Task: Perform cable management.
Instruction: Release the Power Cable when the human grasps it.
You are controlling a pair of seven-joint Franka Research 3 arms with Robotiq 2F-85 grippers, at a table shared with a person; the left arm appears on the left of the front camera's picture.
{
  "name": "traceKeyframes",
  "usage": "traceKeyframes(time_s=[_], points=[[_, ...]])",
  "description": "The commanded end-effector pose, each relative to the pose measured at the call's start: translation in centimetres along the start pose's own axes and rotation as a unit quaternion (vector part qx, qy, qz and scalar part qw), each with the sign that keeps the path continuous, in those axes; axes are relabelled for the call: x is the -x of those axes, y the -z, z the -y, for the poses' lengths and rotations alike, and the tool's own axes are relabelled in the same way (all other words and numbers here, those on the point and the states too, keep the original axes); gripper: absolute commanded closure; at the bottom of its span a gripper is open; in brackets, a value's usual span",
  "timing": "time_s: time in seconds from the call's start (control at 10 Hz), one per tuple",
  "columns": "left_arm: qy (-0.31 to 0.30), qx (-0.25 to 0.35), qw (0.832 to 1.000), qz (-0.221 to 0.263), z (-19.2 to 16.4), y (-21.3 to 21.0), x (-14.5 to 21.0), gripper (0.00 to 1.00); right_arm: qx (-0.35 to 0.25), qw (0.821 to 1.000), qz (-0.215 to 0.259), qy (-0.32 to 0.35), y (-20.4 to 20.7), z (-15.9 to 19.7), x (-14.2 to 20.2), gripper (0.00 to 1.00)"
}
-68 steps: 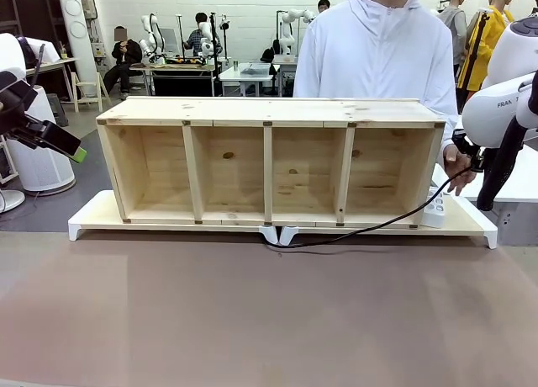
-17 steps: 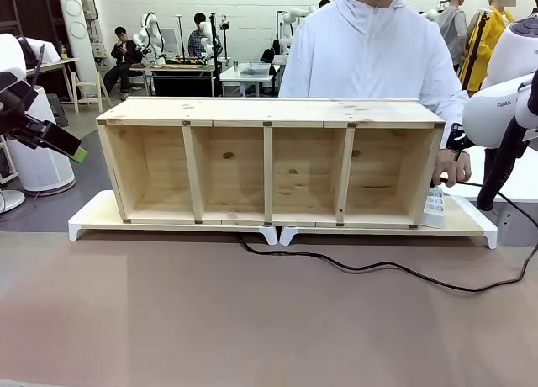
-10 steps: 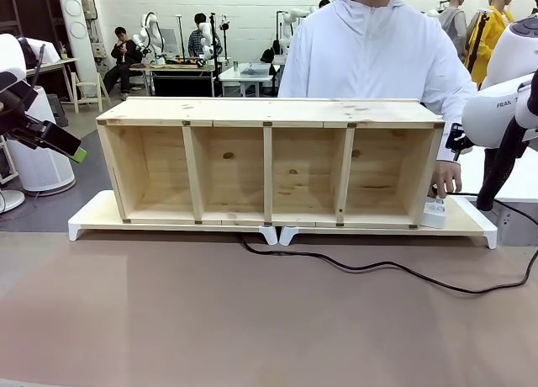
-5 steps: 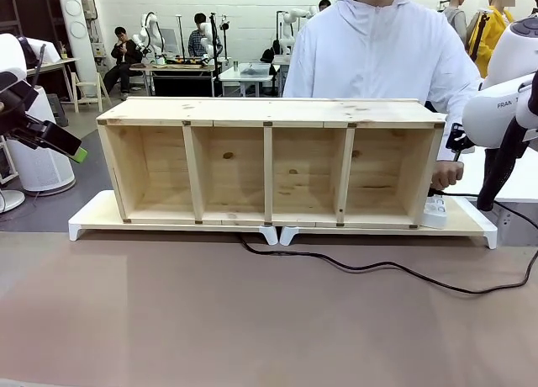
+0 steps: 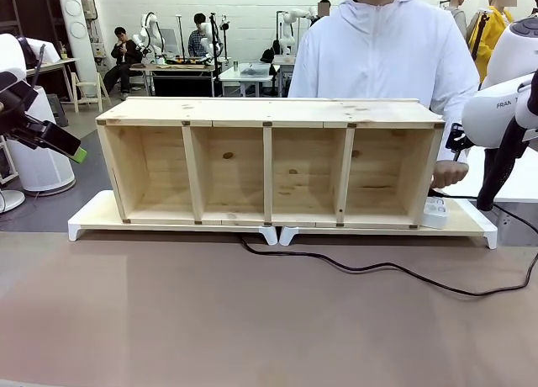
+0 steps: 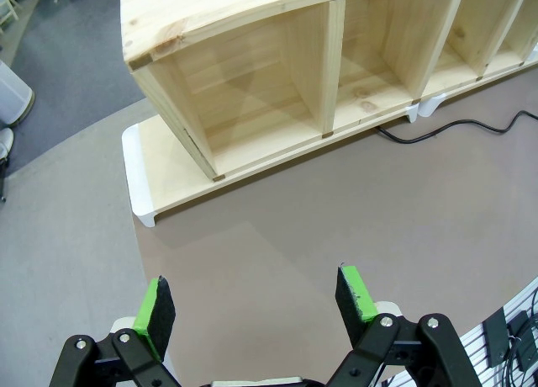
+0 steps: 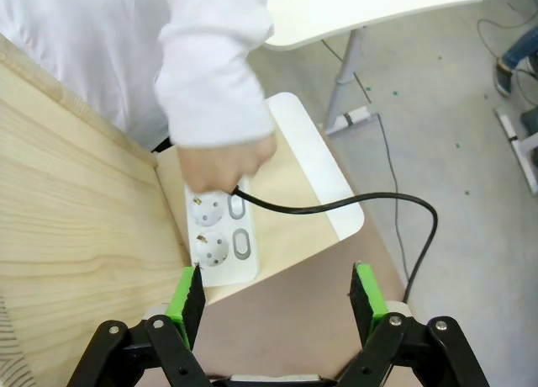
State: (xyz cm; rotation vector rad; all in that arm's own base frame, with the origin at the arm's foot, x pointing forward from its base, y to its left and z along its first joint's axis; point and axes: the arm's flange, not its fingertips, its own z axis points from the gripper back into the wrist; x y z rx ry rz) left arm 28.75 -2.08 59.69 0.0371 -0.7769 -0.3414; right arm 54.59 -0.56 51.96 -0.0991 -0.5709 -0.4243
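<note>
The thin black cable (image 5: 395,269) comes out from under the middle of the wooden shelf (image 5: 269,111), snakes right across the brown table and loops back to the white power strip (image 5: 435,210). In the right wrist view a person's hand (image 7: 223,164) rests on the far end of the power strip (image 7: 220,235), where the cable (image 7: 336,204) leaves it. My right gripper (image 7: 276,294) hovers open above the strip, holding nothing. Off the table's left end, my left gripper (image 6: 255,299) is open and empty; its green pad (image 5: 78,154) also appears in the front view.
The shelf has several open compartments and stands on a white board (image 5: 92,214) with feet. A person in a white hooded jacket (image 5: 382,59) stands behind it. The brown table surface (image 5: 252,320) spreads in front. A white side table (image 7: 370,8) stands to the right.
The cable, earlier taut up to the person's hand, now lies slack across the table. Over the last second the hand has shifted slightly at the power strip. Both arms stayed still.
</note>
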Motion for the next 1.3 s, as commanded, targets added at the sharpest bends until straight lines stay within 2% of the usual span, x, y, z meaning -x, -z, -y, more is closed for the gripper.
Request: traceKeyframes(time_s=[0.0,1.2], points=[[0.000,-0.003,1.000,0.005,-0.12,0.18,-0.15,0.00,0.001,1.000,-0.001,0.002,0.03,0.01,0.03,0.11],[0.000,-0.003,1.000,0.005,-0.12,0.18,-0.15,0.00,0.001,1.000,-0.001,0.002,0.03,0.01,0.03,0.11]])
